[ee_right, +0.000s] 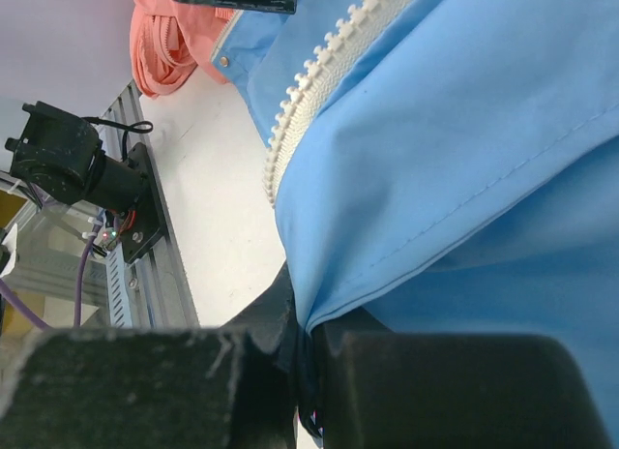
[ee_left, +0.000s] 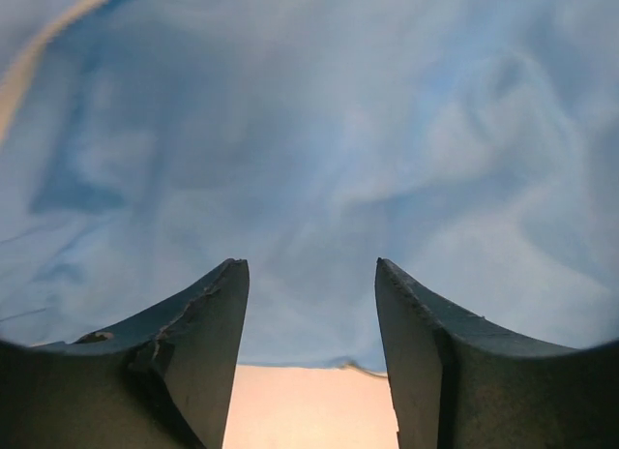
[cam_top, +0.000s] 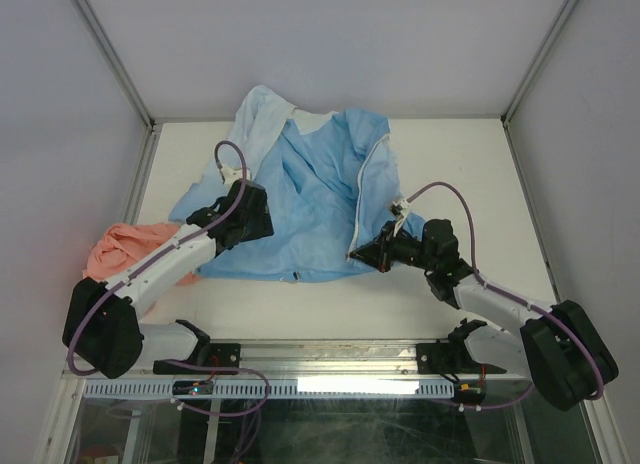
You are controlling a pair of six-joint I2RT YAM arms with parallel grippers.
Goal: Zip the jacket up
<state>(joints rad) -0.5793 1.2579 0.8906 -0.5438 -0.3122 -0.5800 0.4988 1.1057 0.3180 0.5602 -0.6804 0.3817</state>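
Observation:
The light blue jacket (cam_top: pixel 310 199) lies spread on the white table, its white zipper (cam_top: pixel 366 184) running down the right front edge. My left gripper (cam_top: pixel 255 216) is open and hovers over the jacket's left part; in the left wrist view its fingers (ee_left: pixel 203 323) stand apart above blue fabric (ee_left: pixel 319 149), with the hem and bare table between them. My right gripper (cam_top: pixel 378 252) is shut on the jacket's lower right hem. In the right wrist view the fabric (ee_right: pixel 455 178) is pinched between the jaws just beside the zipper's (ee_right: pixel 309 91) lower end.
A salmon-pink garment (cam_top: pixel 125 246) lies at the table's left edge, partly under my left arm; it also shows in the right wrist view (ee_right: pixel 174 43). Grey walls and metal frame posts enclose the table. The metal rail (cam_top: pixel 320 384) runs along the near edge.

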